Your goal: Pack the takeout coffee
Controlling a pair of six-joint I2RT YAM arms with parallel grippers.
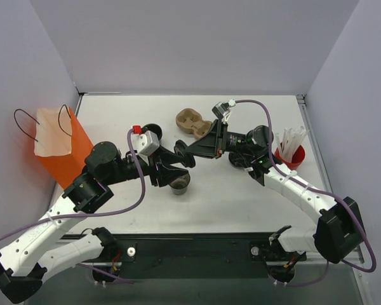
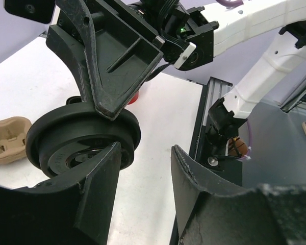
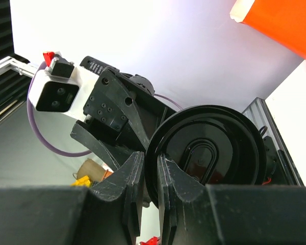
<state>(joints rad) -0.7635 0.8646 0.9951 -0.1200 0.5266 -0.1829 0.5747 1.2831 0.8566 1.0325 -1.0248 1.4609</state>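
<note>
Right fingers (image 3: 142,171) pinch a black lid (image 3: 219,148) by its rim. Left fingers (image 2: 111,166) gape half open, perhaps around its edge.

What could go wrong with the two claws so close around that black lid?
The right gripper pinches the lid only by its rim, so it may slip or twist loose. The open left gripper sits close, so the two could collide. A dropped lid might miss the open cup nearby.

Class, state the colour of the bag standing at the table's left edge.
The bag is orange, black-handled; clearest in the top external view.
</note>
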